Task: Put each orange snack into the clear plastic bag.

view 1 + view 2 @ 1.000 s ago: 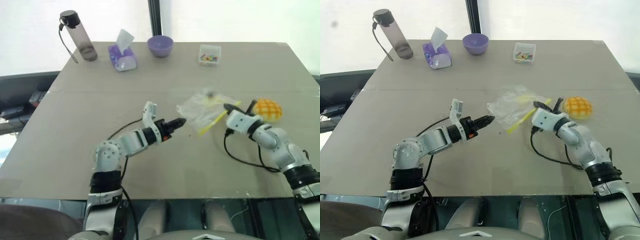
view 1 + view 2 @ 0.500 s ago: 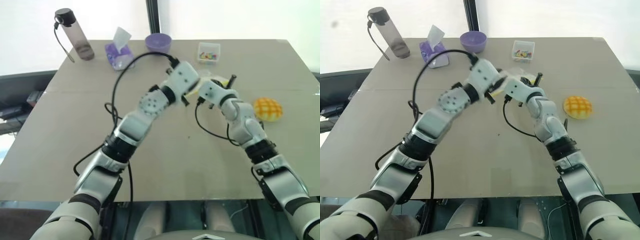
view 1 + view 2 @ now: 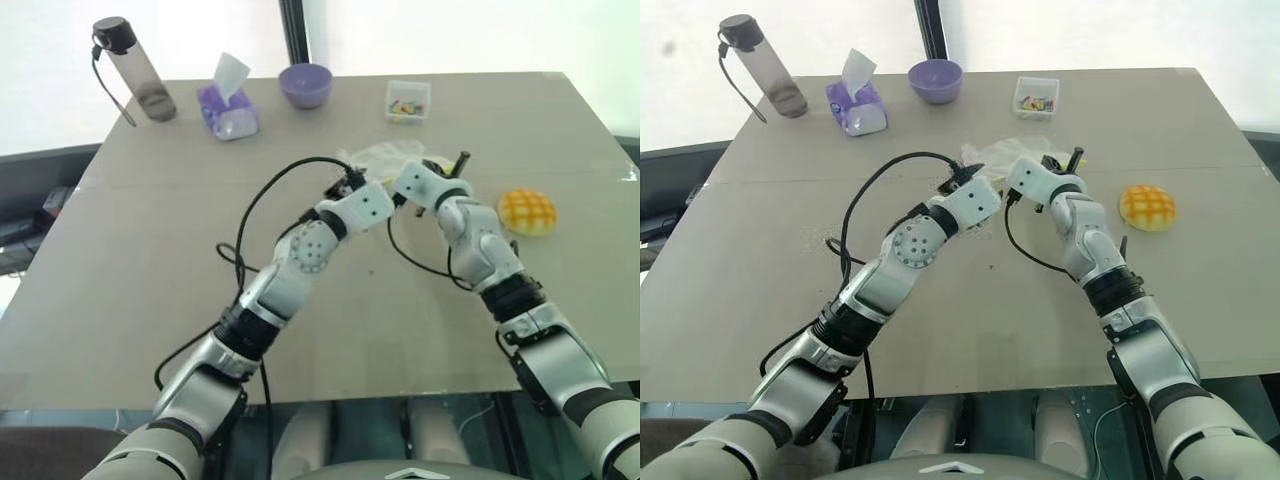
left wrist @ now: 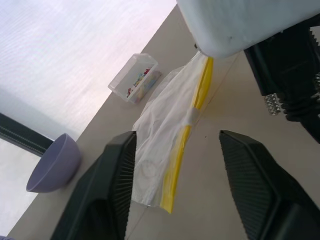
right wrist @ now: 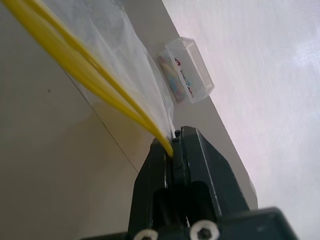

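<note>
The clear plastic bag hangs crinkled above the table's middle, its yellow strip pinched in my right gripper, which is shut on it. My left gripper stands wide open just short of the bag, one finger on each side of the strip's line and not touching it. The orange snack, a round bun with a criss-cross top, lies alone on the table to the right of both hands. In the head views the two wrists meet near the bag.
Along the far edge of the table stand a dark bottle, a purple tissue pack, a purple bowl and a small clear box of colourful bits. A black cable loops over my left forearm.
Both hands rose from the table with the bag, right gripper keeping its hold. In the last half second the left gripper opened wide and dropped back a little.
</note>
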{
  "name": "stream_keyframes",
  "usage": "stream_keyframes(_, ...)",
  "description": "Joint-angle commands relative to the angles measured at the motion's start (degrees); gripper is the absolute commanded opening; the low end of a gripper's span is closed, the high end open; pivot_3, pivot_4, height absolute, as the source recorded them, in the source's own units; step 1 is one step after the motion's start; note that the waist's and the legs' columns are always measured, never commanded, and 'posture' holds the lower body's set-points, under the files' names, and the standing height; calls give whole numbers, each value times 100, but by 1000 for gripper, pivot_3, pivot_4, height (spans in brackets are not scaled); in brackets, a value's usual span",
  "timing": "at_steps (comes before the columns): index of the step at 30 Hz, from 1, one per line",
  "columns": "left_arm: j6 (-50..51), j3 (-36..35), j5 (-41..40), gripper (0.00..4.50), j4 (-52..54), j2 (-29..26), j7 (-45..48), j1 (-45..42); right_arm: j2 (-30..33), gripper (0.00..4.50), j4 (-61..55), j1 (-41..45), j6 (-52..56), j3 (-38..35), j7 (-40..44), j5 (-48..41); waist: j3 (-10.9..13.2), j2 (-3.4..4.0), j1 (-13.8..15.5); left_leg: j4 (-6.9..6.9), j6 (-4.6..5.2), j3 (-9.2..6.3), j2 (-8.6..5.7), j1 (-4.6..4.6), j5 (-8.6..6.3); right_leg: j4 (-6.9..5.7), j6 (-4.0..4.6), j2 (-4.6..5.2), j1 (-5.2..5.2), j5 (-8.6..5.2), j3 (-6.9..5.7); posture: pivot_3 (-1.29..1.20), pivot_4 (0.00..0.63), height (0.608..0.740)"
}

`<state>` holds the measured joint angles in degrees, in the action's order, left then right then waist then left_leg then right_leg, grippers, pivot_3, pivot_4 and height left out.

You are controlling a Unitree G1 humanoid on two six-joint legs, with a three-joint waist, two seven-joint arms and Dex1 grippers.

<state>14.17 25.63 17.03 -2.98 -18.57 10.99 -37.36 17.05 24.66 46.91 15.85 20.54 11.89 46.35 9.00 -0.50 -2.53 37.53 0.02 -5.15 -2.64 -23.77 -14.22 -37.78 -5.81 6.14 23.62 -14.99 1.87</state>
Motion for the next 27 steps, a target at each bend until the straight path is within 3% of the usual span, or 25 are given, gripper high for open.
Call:
stream_keyframes(1,13,-206,168,4454,121,78,-10,47,41,36,-236,25,-26,14,-93,-43,0,0,1,0,-1,0,0,1,1,-3,0,0,0,0,0,0,150,740)
stream_keyframes(8,14,-53,410,4454,-225,147,359,113,45,36,-207,129,-31,14,-121,-56,0,1,1,1,-5,2,0,4,4,-11,0,-1,0,0,1,0,150,740)
stream_keyframes(18,-401,-155,691,4454,-1088,570,91,-392,58,36,-293,106,-45,40,-133,-47,-1,0,3,5,-5,3,0,3,5,-13,0,-1,0,0,1,0,150,740)
stream_keyframes(23,-498,-210,720,3030,-1180,650,58,-392,93,36,-374,80,-17,69,-120,-49,-1,0,-7,5,-6,1,0,4,5,-16,0,-1,1,0,2,0,150,740)
stream_keyframes(27,-399,-240,811,1089,-1233,645,1,-353,93,36,-446,15,31,25,-115,-114,-1,1,-4,9,-6,1,0,4,5,-18,0,-1,2,0,2,0,150,740)
